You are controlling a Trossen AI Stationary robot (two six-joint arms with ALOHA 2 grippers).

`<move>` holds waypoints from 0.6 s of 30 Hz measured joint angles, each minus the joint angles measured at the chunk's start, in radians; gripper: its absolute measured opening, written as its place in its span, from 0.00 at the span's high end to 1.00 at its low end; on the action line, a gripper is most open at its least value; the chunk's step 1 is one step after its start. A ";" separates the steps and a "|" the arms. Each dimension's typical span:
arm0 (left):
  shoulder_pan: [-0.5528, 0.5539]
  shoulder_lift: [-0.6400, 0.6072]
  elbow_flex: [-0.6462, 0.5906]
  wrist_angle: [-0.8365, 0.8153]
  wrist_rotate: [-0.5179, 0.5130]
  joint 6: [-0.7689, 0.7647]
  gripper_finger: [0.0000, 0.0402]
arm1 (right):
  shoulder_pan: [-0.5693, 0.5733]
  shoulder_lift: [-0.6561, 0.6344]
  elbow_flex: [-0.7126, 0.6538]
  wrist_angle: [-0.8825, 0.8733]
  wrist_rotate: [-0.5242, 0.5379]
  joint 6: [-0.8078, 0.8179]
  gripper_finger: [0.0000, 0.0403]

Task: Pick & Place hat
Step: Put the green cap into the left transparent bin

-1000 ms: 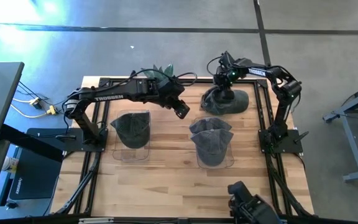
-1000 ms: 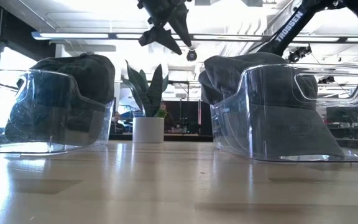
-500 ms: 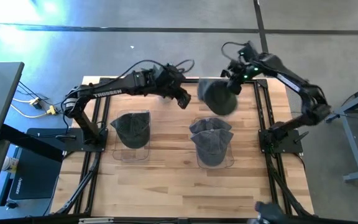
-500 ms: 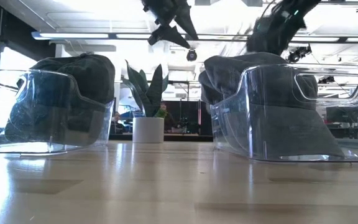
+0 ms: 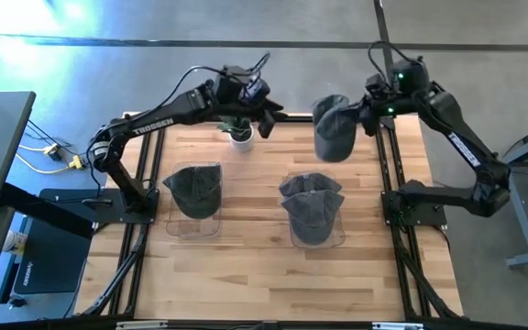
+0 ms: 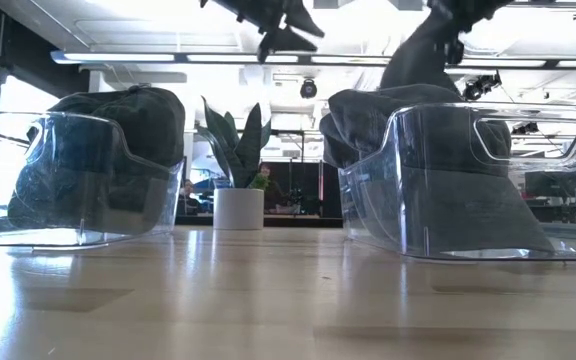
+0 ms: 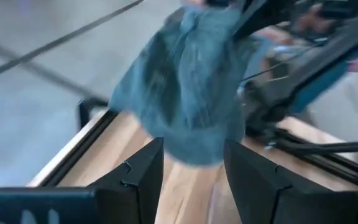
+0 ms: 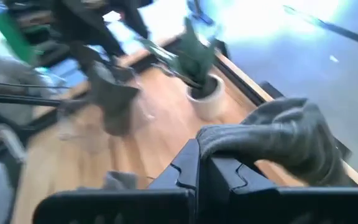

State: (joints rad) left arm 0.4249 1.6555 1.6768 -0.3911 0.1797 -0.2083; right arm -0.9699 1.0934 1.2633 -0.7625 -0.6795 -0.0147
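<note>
Your right gripper [image 8: 199,163] has its two dark fingers pinched fully together on a fold of the soft, crumpled grey fabric hat [image 5: 334,129], which hangs limp from them in the air above the far edge of the pale wooden table [image 5: 246,247]. Your left gripper [image 7: 192,163] holds nothing, its angular black fingers [image 7: 143,171] standing partly apart, with the hat just ahead of their tips.
</note>
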 joint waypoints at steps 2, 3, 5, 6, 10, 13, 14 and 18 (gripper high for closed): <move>0.016 -0.001 0.000 0.029 0.073 0.037 0.58 | 0.000 -0.022 0.000 0.014 -0.073 -0.001 0.99; 0.024 0.001 0.000 0.046 0.104 0.054 0.56 | 0.001 -0.031 0.000 0.022 -0.117 0.001 0.99; 0.030 0.009 -0.001 0.116 0.161 0.090 0.51 | 0.004 -0.045 0.000 0.041 -0.219 0.018 0.98; 0.029 0.018 0.000 0.170 0.177 0.102 0.48 | 0.005 -0.049 0.000 0.048 -0.273 0.027 0.98; 0.026 0.037 -0.002 0.308 0.216 0.080 0.33 | 0.025 -0.056 0.000 0.093 -0.434 0.085 0.99; 0.004 0.079 0.006 0.405 0.269 0.070 0.22 | 0.061 -0.055 0.000 0.142 -0.448 0.132 0.99; 0.002 0.088 0.003 0.402 0.283 0.056 0.20 | 0.075 -0.055 0.000 0.161 -0.448 0.139 0.99; -0.033 0.134 0.003 0.458 0.236 0.043 0.14 | 0.134 -0.054 0.000 0.230 -0.447 0.150 0.99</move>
State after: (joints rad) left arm 0.3915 1.7892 1.6800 0.0669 0.4153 -0.1656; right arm -0.8355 1.0389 1.2633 -0.5325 -1.1267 0.1357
